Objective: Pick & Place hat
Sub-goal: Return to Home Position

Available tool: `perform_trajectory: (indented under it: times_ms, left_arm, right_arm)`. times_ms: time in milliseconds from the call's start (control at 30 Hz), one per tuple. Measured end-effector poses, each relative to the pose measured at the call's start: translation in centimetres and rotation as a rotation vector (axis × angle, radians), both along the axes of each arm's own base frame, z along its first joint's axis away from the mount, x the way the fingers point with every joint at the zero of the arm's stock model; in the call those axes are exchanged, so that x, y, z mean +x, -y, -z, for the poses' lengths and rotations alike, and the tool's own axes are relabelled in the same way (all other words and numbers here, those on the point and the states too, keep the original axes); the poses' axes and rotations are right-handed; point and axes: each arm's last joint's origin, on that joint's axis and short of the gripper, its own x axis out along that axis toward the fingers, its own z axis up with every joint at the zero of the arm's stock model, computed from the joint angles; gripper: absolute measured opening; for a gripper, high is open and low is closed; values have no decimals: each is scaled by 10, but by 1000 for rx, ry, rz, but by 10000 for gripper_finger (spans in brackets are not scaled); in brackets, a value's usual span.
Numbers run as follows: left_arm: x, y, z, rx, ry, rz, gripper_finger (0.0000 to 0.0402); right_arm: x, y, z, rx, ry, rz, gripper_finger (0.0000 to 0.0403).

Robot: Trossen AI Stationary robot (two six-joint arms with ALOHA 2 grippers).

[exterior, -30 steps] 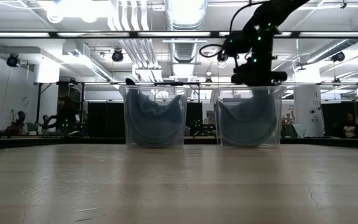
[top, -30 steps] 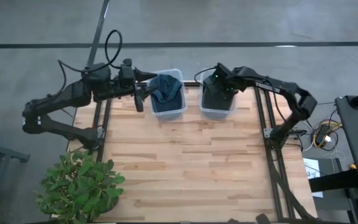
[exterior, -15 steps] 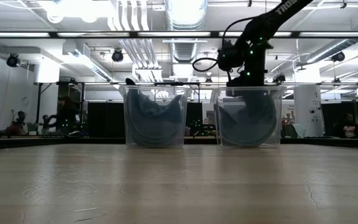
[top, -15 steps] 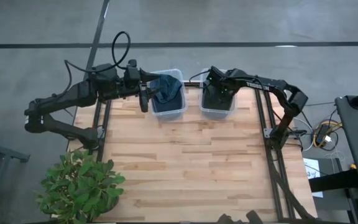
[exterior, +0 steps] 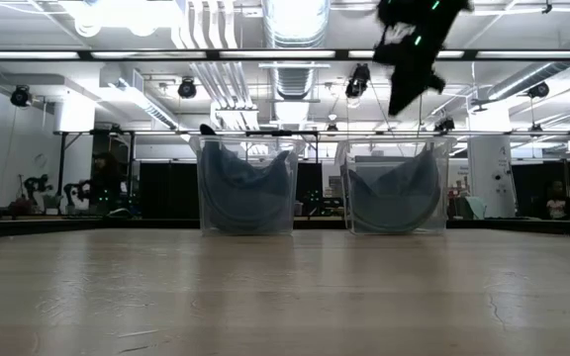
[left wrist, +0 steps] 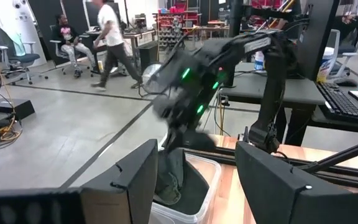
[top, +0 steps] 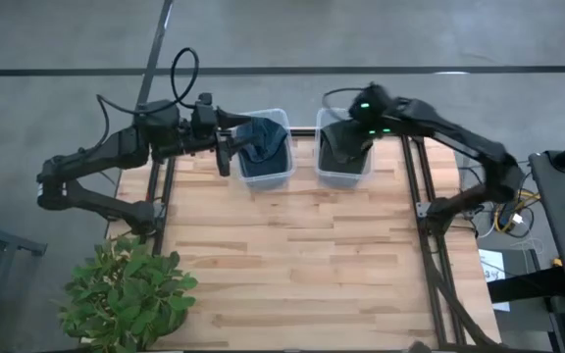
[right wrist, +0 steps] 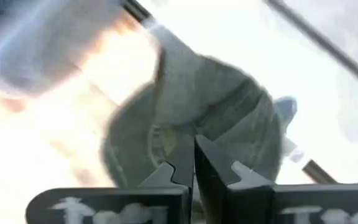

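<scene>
Blue cap [top: 260, 140] lies in the left bin [top: 267, 180]; gray cap [top: 339, 154] lies in the right bin [top: 340, 181]. Right gripper [right wrist: 194, 149] hangs above the right bin, fingers together, empty. Left gripper [top: 226, 155] sits beside the left bin, fingers apart. Placement appears complete; only parking both arms is left.

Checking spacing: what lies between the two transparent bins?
Only bare table separates the left bin and right bin, clearest in the high view.

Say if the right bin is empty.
Not empty: gray cap inside; right gripper above it, left gripper by the left bin.
</scene>
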Motion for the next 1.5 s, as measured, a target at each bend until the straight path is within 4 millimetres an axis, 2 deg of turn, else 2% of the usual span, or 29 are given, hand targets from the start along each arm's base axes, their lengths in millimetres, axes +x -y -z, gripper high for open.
perform_trajectory:
  times_ms: [133,300,500,667,833,1000,1300,1500]
  left_arm:
    - [-8,2,-3,-46,21,-1,208]
    - [-20,5,-1,-102,-6,7,208]
    - [-35,10,3,-99,-81,79,208]
    - [-45,16,18,-78,-69,204,208]
    - [-62,19,44,-99,41,202,208]
    - [-83,24,80,-132,80,196,208]
    - [-115,30,143,-172,127,179,208]
    - [-131,34,188,-173,289,196,208]
  right_arm:
    - [-36,-28,-37,-77,134,-74,8]
    - [-85,-65,-59,-162,279,-94,8]
    - [-130,-100,-59,-271,481,-130,8]
    - [-153,-117,-40,-336,588,-125,9]
    - [-170,-129,-23,-365,708,-93,9]
    - [-183,-138,-9,-325,802,-26,9]
    - [-199,-151,-2,-308,836,-6,9]
    - [-202,-153,-2,-269,885,2,9]
